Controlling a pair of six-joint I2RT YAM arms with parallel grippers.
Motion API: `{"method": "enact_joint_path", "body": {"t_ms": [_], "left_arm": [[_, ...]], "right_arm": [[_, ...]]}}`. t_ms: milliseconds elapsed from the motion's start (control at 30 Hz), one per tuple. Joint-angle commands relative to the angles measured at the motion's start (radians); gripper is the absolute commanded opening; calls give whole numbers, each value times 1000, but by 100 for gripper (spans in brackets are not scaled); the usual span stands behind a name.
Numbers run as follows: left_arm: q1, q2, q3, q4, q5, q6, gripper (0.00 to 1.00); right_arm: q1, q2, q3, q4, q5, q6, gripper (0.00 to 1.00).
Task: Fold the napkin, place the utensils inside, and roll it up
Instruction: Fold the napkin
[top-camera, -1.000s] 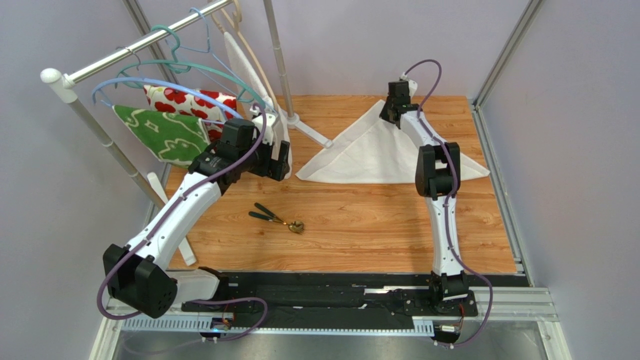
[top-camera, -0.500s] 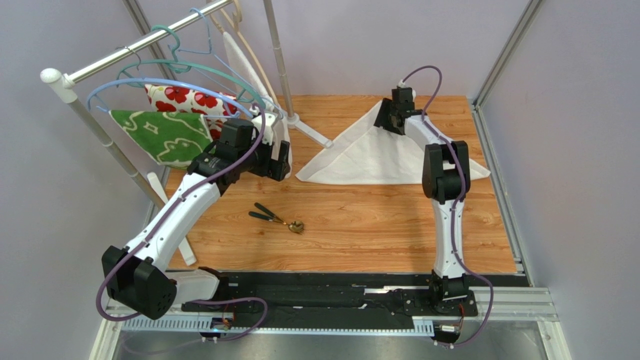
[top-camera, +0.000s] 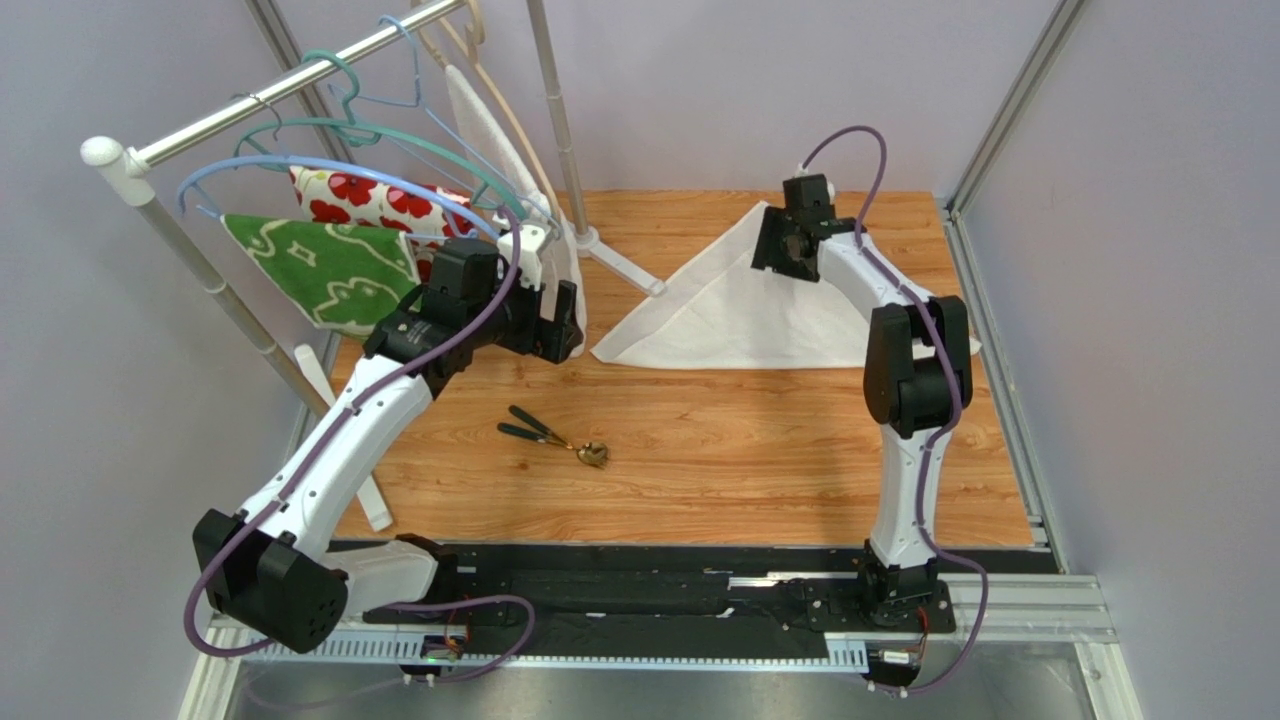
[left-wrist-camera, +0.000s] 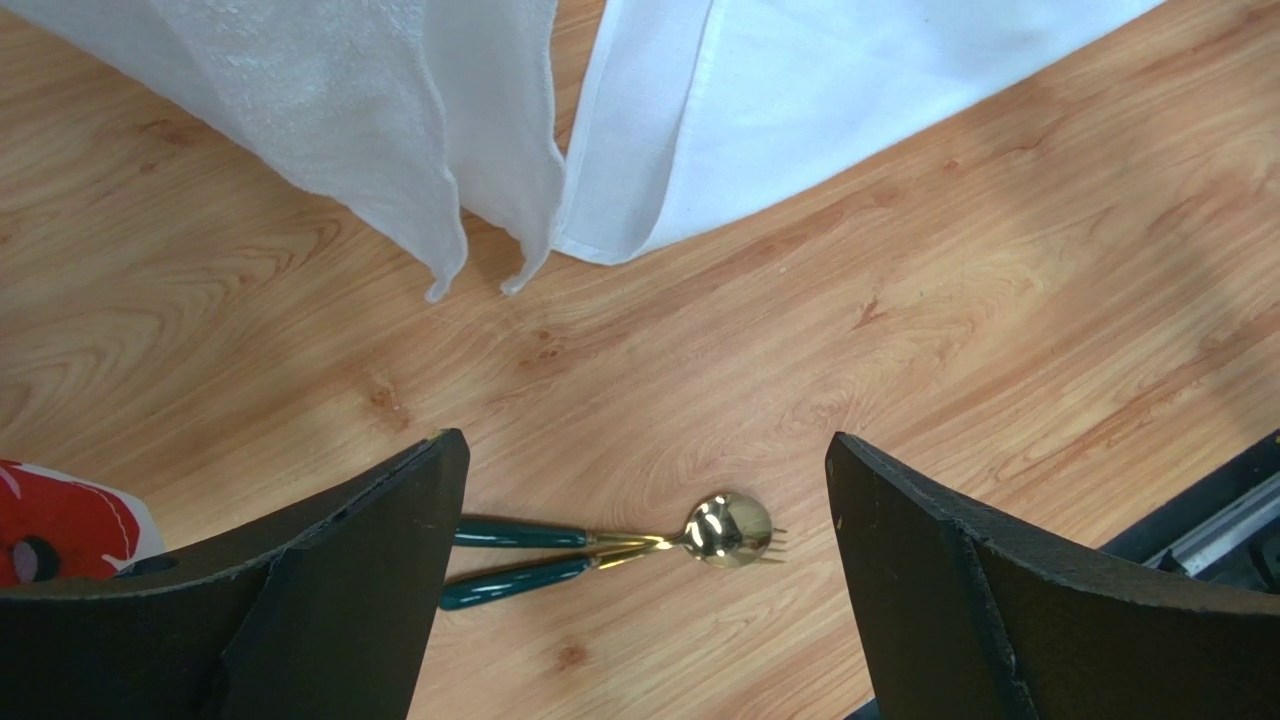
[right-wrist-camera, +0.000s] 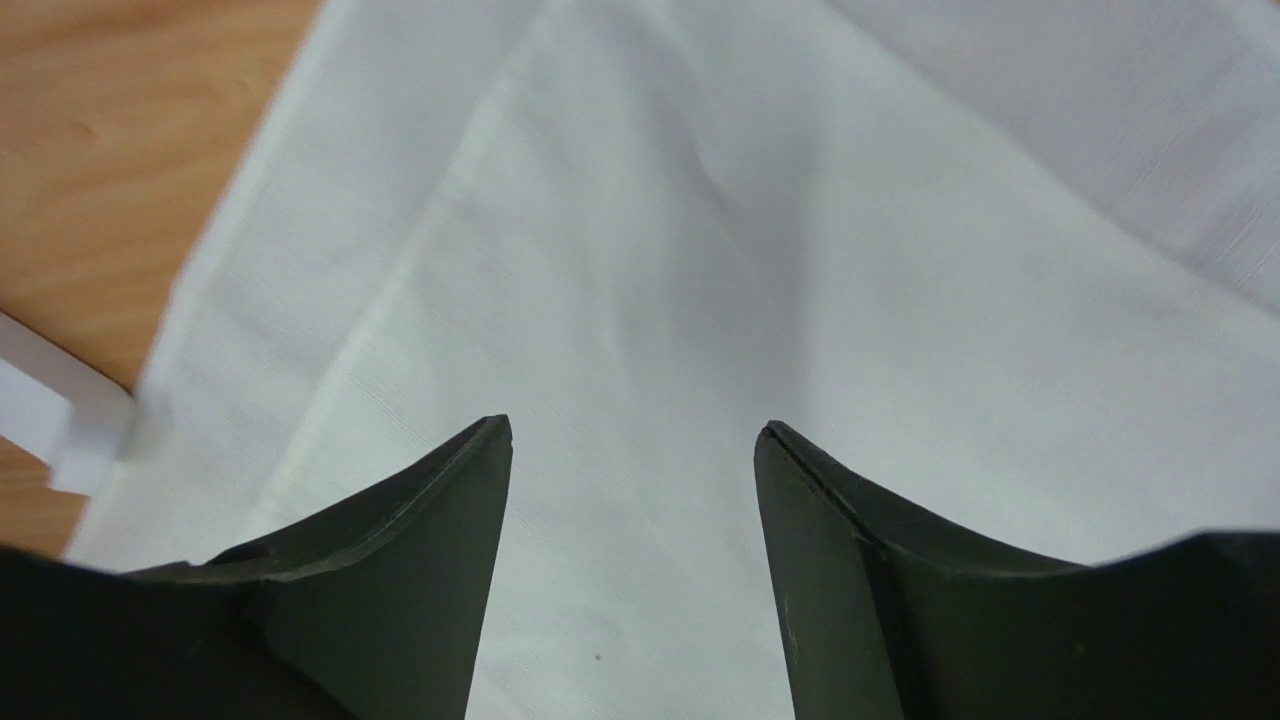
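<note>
The off-white napkin (top-camera: 751, 308) lies folded into a triangle at the back of the wooden table, its apex pointing away. My right gripper (top-camera: 780, 248) hovers just in front of that apex, open, with only cloth (right-wrist-camera: 676, 225) below the spread fingers (right-wrist-camera: 631, 432). The utensils (top-camera: 556, 438), with dark green handles and gold heads, lie crossed on bare wood left of centre. My left gripper (top-camera: 559, 323) hangs open above the table near the napkin's left corner (left-wrist-camera: 721, 135). The utensils (left-wrist-camera: 601, 548) show far below, between its fingers (left-wrist-camera: 643, 450).
A clothes rack (top-camera: 271, 98) fills the back left with hangers, a green cloth (top-camera: 338, 270), a red-flowered cloth (top-camera: 376, 198) and a textured white cloth (left-wrist-camera: 331, 105) hanging beside my left gripper. The rack's white foot (top-camera: 624, 267) reaches the napkin's left edge. A black rail (top-camera: 676, 578) borders the front.
My right gripper has opened, letting go of the napkin's apex, and its arm has swung a little to the right. The left arm shifted only slightly.
</note>
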Motion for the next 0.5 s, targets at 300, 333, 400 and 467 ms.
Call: {"method": "enact_joint_path", "body": {"t_ms": [300,333,400,467], "left_arm": [[4,-80,-15,39,28,-22,98],[4,-84,-15,39,34,-22,98],[4,-96,-15,40,36,-22,98],[4,-110,-17,42,38,-23,98]], "right_arm": [[120,-50,-202,-208,209,15,66],[128,-54,-230,-220,226,21,66],[151,-63,-265,-245,229,47,66],[174,-85,-338,-251,225,64,66]]}}
